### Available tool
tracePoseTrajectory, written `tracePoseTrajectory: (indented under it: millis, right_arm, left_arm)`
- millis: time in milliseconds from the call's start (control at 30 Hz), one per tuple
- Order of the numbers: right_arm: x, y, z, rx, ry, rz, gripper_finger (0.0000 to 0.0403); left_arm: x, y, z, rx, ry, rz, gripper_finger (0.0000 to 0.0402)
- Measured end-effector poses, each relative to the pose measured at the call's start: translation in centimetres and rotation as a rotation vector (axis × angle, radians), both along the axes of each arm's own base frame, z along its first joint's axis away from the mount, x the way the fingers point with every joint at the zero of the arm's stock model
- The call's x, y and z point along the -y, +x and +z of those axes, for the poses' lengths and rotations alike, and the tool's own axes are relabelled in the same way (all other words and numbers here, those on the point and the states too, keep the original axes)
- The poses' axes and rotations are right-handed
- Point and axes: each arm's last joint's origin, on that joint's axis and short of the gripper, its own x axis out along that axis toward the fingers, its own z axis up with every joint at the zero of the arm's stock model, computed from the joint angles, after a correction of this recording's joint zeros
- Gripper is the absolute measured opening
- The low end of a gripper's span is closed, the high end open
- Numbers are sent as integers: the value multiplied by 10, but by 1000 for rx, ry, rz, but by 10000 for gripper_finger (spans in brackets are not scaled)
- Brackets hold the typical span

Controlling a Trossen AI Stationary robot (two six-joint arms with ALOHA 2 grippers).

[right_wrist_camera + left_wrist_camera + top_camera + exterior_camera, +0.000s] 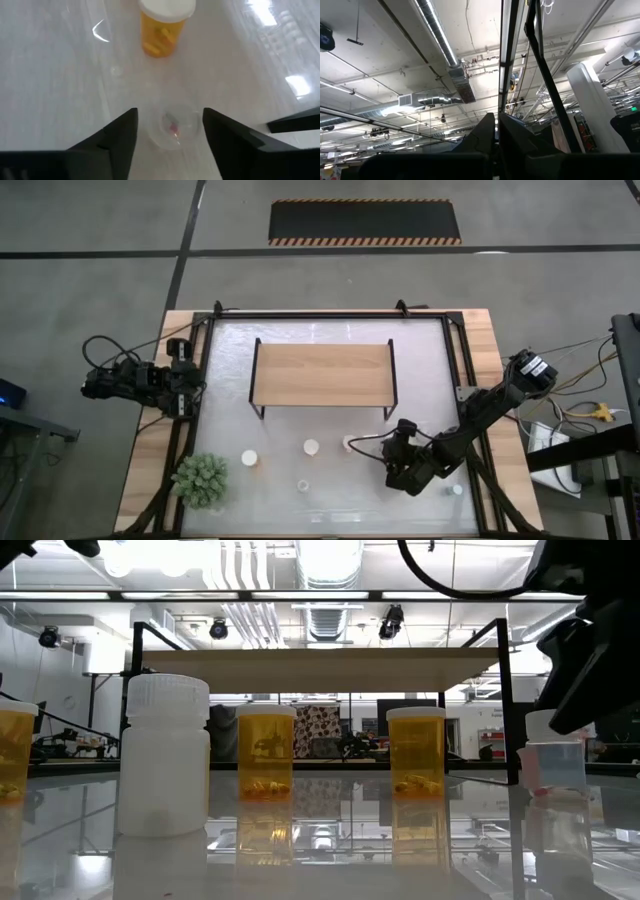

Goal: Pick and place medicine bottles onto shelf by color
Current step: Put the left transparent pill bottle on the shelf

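Observation:
The light-wood shelf (320, 375) stands on thin black legs at the table's middle, its top bare. Orange bottles with white caps (249, 459) (311, 447) stand in front of it. My right gripper (170, 127) is open and slants down toward the table's left. Its fingers stand on either side of a small clear bottle (172, 129) (348, 443), which stands upright on the table, and a gap shows at one side. An orange bottle (162, 25) stands just beyond. My left gripper (496, 135) is shut with nothing in it, raised at the table's left edge (190, 375).
A green spiky plant (200, 480) sits at the near left. A clear bottle (302, 485) and another small one (457, 490) stand near the front edge. The low view shows a white bottle (165, 755) and orange ones (266, 750) (415, 750) under the shelf board (320, 665).

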Motion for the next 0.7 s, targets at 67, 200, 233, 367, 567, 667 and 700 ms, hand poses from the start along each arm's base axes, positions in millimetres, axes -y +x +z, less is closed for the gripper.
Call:
tracePoseTrajectory:
  millis: [67,200,233,367,567,667,700]
  right_arm:
    - [0,0,0,0,0,0,183]
    - [0,0,0,0,4,1,143]
    - [0,0,0,-1,4,1,134]
    - [0,0,0,-1,5,2,123]
    - [0,-1,4,-8,41,6,139]
    - [0,-2,13,-12,85,21,139]
    - [-1,-2,18,-5,100,24,138]
  left_arm:
    - [0,0,0,0,0,0,5]
    - [0,0,0,0,0,0,5]
    - [0,0,0,0,0,0,5]
    - [0,0,0,0,0,0,5]
    - [0,0,0,0,-1,0,5]
    - [0,0,0,0,-1,-1,5]
    - [0,0,0,0,-1,-1,5]
